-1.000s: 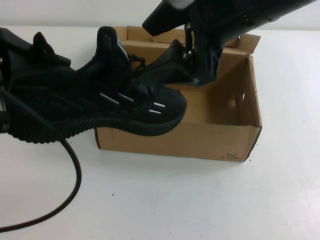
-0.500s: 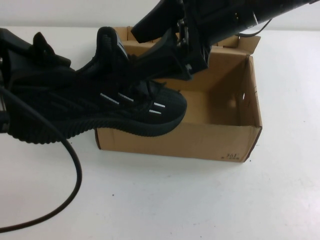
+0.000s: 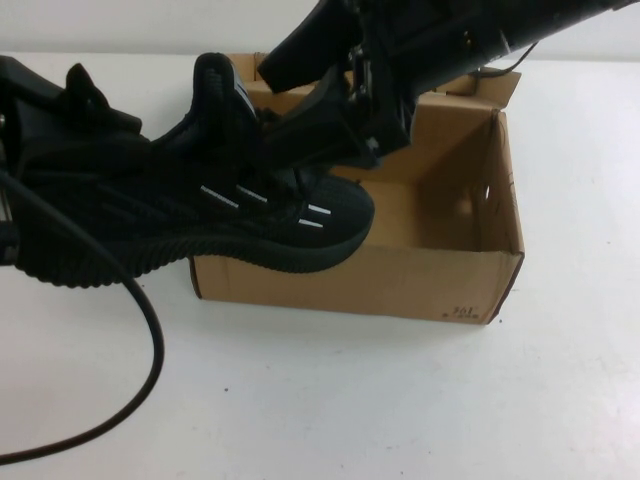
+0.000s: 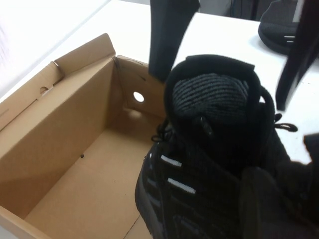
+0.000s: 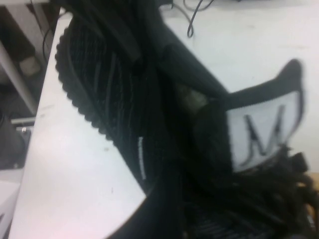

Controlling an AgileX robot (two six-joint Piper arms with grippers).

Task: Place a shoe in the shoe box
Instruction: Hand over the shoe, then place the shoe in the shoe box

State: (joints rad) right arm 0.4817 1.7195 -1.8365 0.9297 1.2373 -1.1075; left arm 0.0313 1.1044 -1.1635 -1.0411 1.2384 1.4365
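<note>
The black knit shoe (image 3: pixel 250 210) hangs tilted, its toe over the front left part of the brown cardboard shoe box (image 3: pixel 440 270) and its ridged sole above the table on the left. My left gripper (image 3: pixel 80 130) is shut on the shoe's heel end at the left. The left wrist view shows the shoe (image 4: pixel 209 149) from close behind, with the empty box floor (image 4: pixel 84 189) beyond it. My right gripper (image 3: pixel 330 120) reaches in from the upper right and sits at the shoe's tongue. The right wrist view shows the white tongue tag (image 5: pixel 261 132) very near.
A black cable (image 3: pixel 150 370) loops across the table at the front left. A second dark shoe (image 4: pixel 281 30) lies on the table beyond the box in the left wrist view. The box's flaps (image 3: pixel 500 85) stand up along its rim.
My right gripper has moved slightly left at the shoe's tongue. The shoe and my left gripper have stayed put.
</note>
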